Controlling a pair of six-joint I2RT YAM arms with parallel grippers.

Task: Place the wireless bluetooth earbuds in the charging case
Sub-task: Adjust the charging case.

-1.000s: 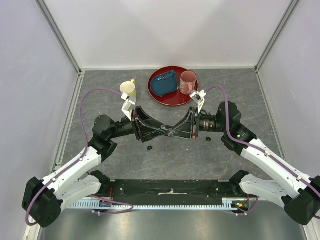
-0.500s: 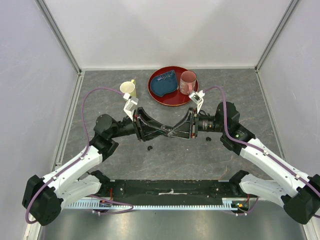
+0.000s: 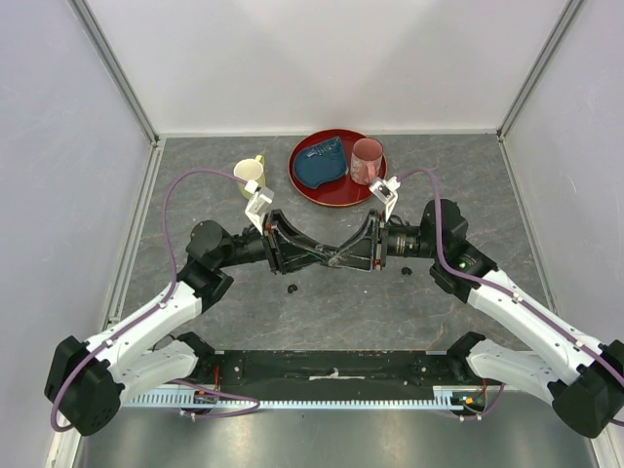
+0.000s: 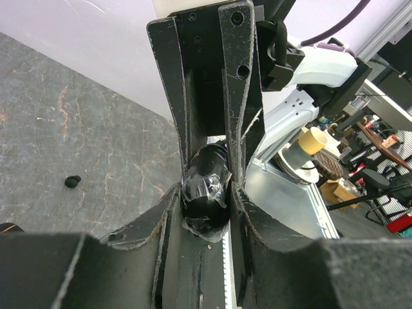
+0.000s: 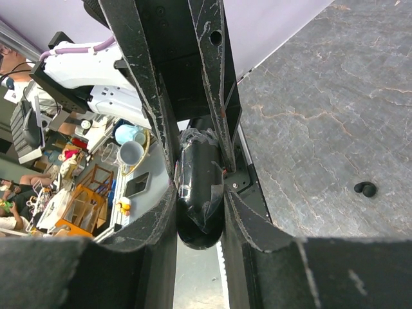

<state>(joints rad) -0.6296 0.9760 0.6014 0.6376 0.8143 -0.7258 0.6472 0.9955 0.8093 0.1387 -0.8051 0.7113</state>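
Left gripper (image 4: 205, 196) and right gripper (image 5: 198, 199) both clamp the charging case (image 4: 207, 174) mid-air, its long axis running between them; 2 earbuds (image 3: 292, 289) lie on the table (image 3: 468, 185) below, 1 nearer each arm.

At the back of the grey, stone-veined desk (image 3: 487, 185) sits a round red tray (image 3: 334, 196); on its left half lies a dark blue, pouch-like thing (image 3: 321, 166), and on its right half a pink mug (image 3: 367, 161) stands upright, the two just beside each other; a pale yellow mug (image 3: 250, 173) stands on the desk itself, just left of the tray; plain pale walls (image 3: 322, 58) close in three sides, with aluminium rails (image 3: 115, 68) running up the corners.
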